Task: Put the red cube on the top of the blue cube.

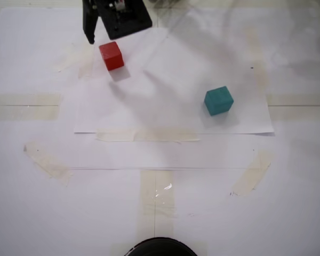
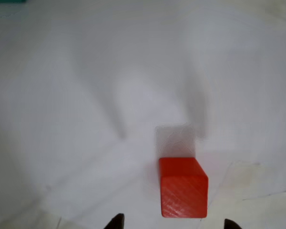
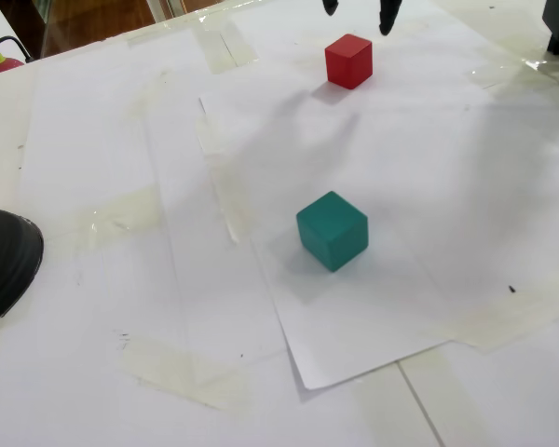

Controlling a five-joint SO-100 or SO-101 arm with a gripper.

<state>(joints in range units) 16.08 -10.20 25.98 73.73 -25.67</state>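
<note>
Two cubes sit well apart on the paper-covered table (image 1: 37,213), and what matters is how the red one lies against the pincer. In a fixed view from above, the red cube (image 1: 111,56) rests just below the dark body of the arm; the pincer itself is hard to make out there, so I cannot judge its spread from this angle. The blue cube (image 1: 218,101) lies down and to the right, untouched.

In the wrist view, the pincer (image 2: 172,223) shows only two dark fingertips at the bottom edge, standing apart with a gap wider than the red cube (image 2: 183,188). The cube sits just ahead of that gap, slightly toward the right tip, its faces roughly square to the opening.

In another fixed view, the pincer (image 3: 358,17) hangs open, holding nothing, just beyond the red cube (image 3: 348,60). The blue cube (image 3: 333,230) stands nearer the camera. A short advance should bracket the red cube.
</note>
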